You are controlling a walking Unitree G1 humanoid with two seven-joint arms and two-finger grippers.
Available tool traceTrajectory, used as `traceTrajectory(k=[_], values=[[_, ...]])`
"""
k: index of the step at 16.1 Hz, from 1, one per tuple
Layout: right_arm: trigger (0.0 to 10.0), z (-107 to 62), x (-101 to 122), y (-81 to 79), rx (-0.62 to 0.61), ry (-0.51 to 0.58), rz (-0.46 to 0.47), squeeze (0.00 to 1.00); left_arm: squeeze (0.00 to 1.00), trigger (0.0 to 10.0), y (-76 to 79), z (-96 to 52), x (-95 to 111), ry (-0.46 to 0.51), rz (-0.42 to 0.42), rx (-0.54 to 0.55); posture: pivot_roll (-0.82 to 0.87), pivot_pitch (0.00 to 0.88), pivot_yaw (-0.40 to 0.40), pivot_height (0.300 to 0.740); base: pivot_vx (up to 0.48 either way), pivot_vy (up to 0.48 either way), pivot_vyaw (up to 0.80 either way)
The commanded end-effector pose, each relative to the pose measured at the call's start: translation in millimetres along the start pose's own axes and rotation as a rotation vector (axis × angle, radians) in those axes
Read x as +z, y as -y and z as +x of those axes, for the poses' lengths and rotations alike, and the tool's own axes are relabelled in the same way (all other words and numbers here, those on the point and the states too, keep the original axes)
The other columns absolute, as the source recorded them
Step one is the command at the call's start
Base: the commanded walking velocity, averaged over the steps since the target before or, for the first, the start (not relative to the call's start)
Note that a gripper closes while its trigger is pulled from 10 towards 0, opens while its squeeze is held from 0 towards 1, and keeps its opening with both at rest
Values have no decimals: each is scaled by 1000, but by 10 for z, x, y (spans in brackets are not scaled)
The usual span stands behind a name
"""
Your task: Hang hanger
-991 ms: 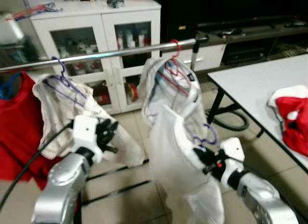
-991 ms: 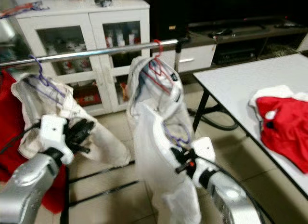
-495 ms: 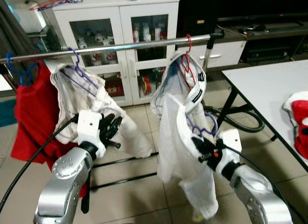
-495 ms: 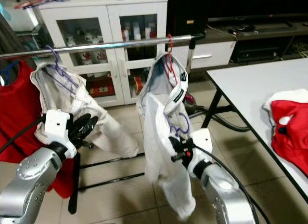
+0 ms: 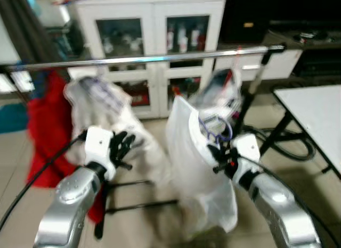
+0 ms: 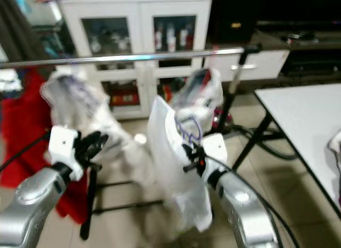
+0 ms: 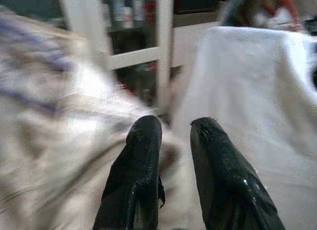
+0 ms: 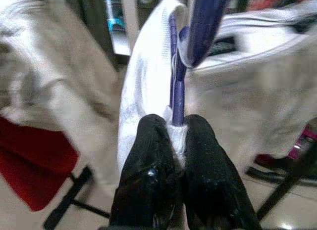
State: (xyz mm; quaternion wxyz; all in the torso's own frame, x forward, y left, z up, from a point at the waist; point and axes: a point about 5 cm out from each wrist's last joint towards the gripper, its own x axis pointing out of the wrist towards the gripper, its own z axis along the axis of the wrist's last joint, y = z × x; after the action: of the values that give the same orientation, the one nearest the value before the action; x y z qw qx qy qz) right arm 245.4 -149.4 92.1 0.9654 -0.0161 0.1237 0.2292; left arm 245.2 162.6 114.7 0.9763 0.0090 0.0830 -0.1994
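My right gripper [image 8: 171, 141] clamps the purple hanger [image 8: 177, 86] with its white garment [image 6: 173, 168], well below the rail [image 5: 160, 58]; I should lift its hook squarely over.

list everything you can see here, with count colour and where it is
clothes rail: 1, silver, across the scene at cabinet height
purple hanger: 1, carrying a white garment, below the rail, in the right gripper
white garments on the rail: 2, one left of centre, one right of centre
red garment: 1, hanging at far left
cabinet: 1, white with glass doors, behind the rail
table: 1, white top, black legs, on the right
left gripper: 1, black fingers, near the left white garment
right gripper: 1, black fingers, shut on the purple hanger
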Motion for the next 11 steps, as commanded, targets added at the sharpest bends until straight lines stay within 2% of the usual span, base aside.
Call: traceTrajectory(k=[1,3,5,7,9,11], values=[[10000,10,174,-5,-6,69,-6,0,0,10000,-54,-47,46,7,33,15,45,0,41,740,337,0,0],[10000,-8,253,-26,22,92,-20,0,0,10000,-1,-69,67,33,23,-28,50,0,37,740,148,0,0],[10000,-38,338,-111,121,123,-18,0,0,10000,29,-80,108,50,46,-84,47,0,39,740,0,0,0],[10000,-37,408,-167,164,126,-20,0,0,10000,39,-105,131,36,49,-136,47,0,40,740,0,0,0],[10000,29,590,-218,160,183,-19,0,0,10000,-7,-142,185,46,77,-142,49,0,36,740,0,0,0],[10000,137,707,-233,136,188,-24,0,0,10000,-34,-159,242,62,90,-152,56,0,28,740,0,0,0]])
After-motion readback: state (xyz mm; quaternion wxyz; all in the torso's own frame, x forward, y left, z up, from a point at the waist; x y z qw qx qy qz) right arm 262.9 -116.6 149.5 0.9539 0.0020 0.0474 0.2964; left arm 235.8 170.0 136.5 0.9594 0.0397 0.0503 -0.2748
